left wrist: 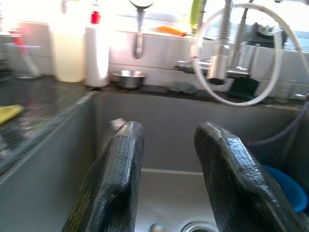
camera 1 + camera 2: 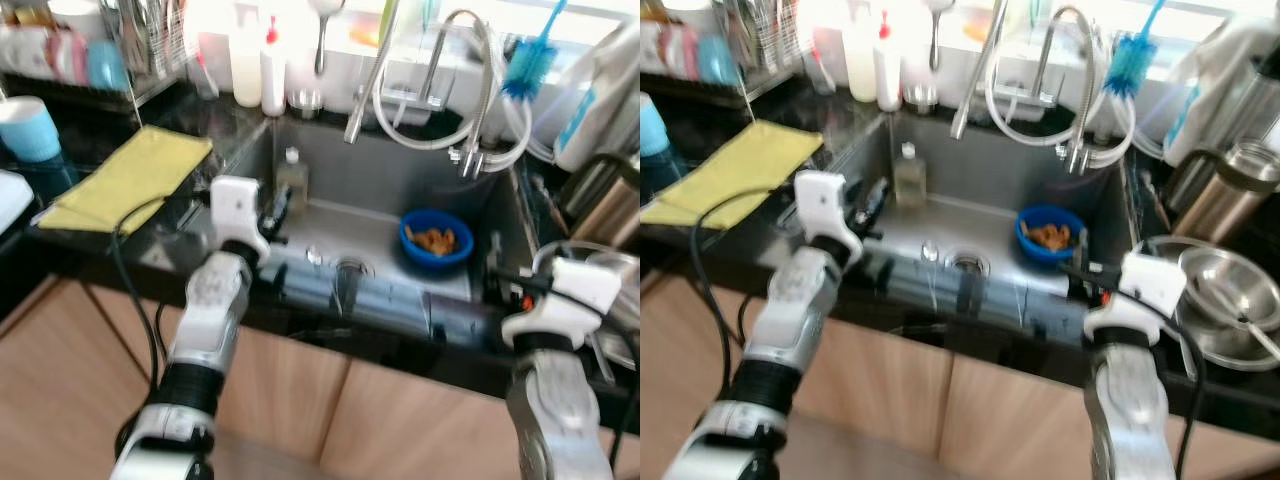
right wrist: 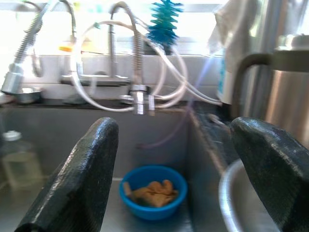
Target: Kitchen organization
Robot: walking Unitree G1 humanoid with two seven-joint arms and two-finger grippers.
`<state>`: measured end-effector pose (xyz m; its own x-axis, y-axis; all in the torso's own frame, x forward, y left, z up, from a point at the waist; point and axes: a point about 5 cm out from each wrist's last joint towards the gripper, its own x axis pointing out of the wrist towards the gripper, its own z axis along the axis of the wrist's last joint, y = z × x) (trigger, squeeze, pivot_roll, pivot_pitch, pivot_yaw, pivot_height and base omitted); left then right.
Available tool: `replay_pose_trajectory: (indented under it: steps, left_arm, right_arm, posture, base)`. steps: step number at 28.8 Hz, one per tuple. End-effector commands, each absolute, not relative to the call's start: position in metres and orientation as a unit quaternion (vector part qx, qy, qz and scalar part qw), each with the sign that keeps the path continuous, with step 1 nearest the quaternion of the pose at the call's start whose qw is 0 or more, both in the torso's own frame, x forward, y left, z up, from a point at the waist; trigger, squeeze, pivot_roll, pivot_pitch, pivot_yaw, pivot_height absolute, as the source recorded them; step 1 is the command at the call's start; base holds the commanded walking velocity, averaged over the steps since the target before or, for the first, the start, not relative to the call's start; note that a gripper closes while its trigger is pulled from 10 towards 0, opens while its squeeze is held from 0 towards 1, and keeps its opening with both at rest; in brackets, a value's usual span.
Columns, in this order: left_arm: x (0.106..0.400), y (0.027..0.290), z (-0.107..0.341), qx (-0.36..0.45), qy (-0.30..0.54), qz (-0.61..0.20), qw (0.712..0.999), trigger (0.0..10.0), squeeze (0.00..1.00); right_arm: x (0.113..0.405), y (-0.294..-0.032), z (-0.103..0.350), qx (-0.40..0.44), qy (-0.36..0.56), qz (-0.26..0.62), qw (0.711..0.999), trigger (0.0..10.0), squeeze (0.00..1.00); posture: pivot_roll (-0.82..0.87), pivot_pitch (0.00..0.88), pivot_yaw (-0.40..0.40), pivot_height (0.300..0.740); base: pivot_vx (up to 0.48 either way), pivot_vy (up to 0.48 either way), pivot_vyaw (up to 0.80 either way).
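Presently both grippers, left gripper (image 2: 272, 215) and right gripper (image 2: 1080, 272), hover empty with jaws parted at the sink (image 2: 380, 190) edge, approach stage I judge, the next move needing a reach down to the blue bowl (image 2: 436, 240) on the sink floor.

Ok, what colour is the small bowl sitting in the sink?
Blue bowl, clearest in the right wrist view.

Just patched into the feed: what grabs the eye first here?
The blue bowl of brownish scraps sits on the right of the grey sink floor. A yellow cloth lies on the dark counter to the sink's left. Both grippers, left and right, hang open over the sink's front edge.
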<state>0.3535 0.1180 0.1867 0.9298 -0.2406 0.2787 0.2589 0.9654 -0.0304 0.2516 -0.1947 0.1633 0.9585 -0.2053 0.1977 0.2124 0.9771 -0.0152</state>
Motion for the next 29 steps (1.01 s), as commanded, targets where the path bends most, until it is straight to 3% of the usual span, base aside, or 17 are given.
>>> replay_pose_trajectory:
  steps: [1,7,29]
  left_arm:
    - [0.3531,0.1052,0.1885,-0.038,-0.139,-0.146,0.979,10.0,0.0]
    - [0.3532,0.1054,0.1885,-0.038,-0.139,-0.146,0.979,10.0,0.0]
    - [0.3519,0.1061,0.1846,-0.048,-0.137,-0.145,0.979,10.0,0.0]
  right_arm:
    - [0.2486,-0.2015,0.1632,-0.022,-0.097,-0.117,0.988,10.0,0.0]
    - [0.2487,-0.2013,0.1632,-0.022,-0.097,-0.117,0.988,10.0,0.0]
    - [0.2507,-0.195,0.1652,-0.018,-0.102,-0.106,0.989,10.0,0.0]
  posture:
    - [0.08,0.106,-0.077,0.74]
    - [0.08,0.106,-0.077,0.74]
    - [0.08,0.094,-0.078,0.74]
  base:
    - [0.349,0.0,0.0]
    - [0.352,0.0,0.0]
    - [0.0,0.0,0.0]
